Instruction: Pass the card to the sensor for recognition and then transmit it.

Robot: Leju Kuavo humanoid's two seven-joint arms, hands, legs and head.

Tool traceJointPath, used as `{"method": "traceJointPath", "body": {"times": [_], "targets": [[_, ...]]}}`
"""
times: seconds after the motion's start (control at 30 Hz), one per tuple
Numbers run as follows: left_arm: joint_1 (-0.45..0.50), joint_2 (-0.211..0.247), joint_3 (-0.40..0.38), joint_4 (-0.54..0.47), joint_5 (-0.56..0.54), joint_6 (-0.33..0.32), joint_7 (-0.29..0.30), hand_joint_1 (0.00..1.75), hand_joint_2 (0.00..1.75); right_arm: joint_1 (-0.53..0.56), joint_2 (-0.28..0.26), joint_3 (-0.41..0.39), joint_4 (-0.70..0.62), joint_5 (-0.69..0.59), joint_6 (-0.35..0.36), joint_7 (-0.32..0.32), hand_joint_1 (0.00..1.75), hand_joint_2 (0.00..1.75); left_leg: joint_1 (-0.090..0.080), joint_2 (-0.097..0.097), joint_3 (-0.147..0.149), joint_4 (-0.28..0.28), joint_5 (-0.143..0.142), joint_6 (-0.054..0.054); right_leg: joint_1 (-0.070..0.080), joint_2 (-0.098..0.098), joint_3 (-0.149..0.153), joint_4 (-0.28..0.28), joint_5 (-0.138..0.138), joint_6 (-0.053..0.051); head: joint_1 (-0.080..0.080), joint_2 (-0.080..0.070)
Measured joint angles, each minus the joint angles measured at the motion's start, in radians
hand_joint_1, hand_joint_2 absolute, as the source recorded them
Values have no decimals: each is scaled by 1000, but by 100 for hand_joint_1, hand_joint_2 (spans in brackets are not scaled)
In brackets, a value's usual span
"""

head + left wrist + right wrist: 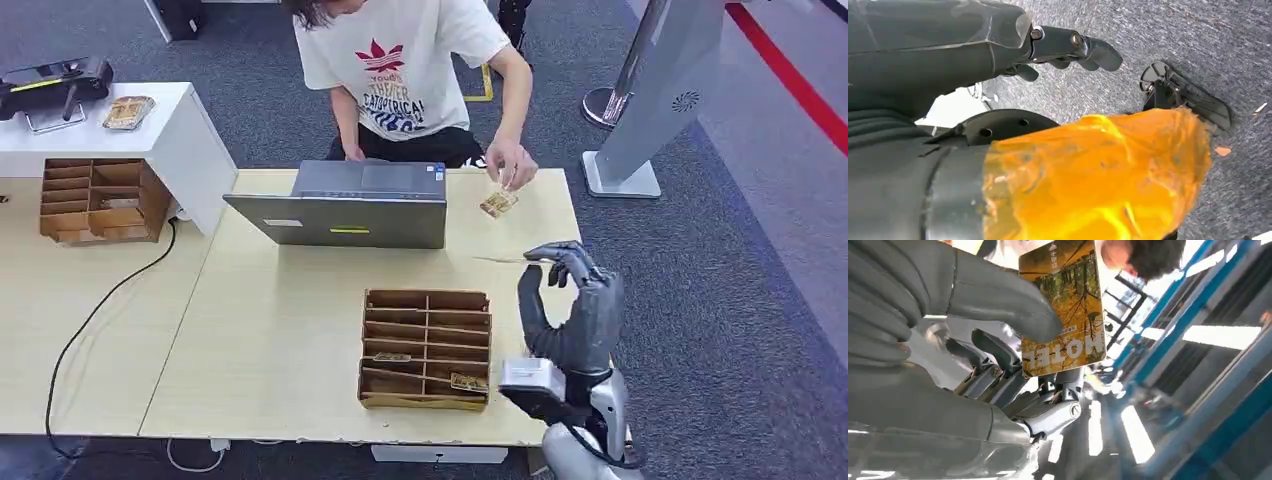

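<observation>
Head view: right hand (572, 305) raised over the table's (280, 330) right edge, fingers pointing up, near the tray (426, 348). A person's hand (511, 163) holds another card (498, 203) to the right of the laptop (345, 205).

Right wrist view: thumb and fingers pinch the card (1065, 305).

Left wrist view: left hand (1068, 50) hangs over carpet, fingers extended, holding nothing.

The yellow forest-printed card (1063, 305) reads "HOTEL", shown inverted in the right wrist view. The person's white T-shirt (400, 50) bears a red trefoil logo; its lettering below is partly legible.
</observation>
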Motion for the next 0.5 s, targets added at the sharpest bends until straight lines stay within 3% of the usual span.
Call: {"method": "traceJointPath", "body": {"times": [0.13, 0.4, 0.5], "targets": [[0, -1, 13, 0, 16, 4, -1, 0, 0, 38, 0, -69, -43, -125, 80, 2, 175, 175, 0, 0, 0, 0, 0, 0, 0, 0, 0, 0, 0, 0, 0, 0], [0, -3, 30, 0, 43, 7, -1, 0, 0, 99, 0, -165, -40, -447, 353, 47, 175, 175, 0, 0, 0, 0, 0, 0, 0, 0, 0, 0, 0, 0, 0, 0], [1, -3, 31, 0, 43, 13, -1, 0, 0, 128, 0, -194, -21, -509, 404, 59, 175, 175, 0, 0, 0, 0, 0, 0, 0, 0, 0, 0, 0, 0, 0, 0]]}}
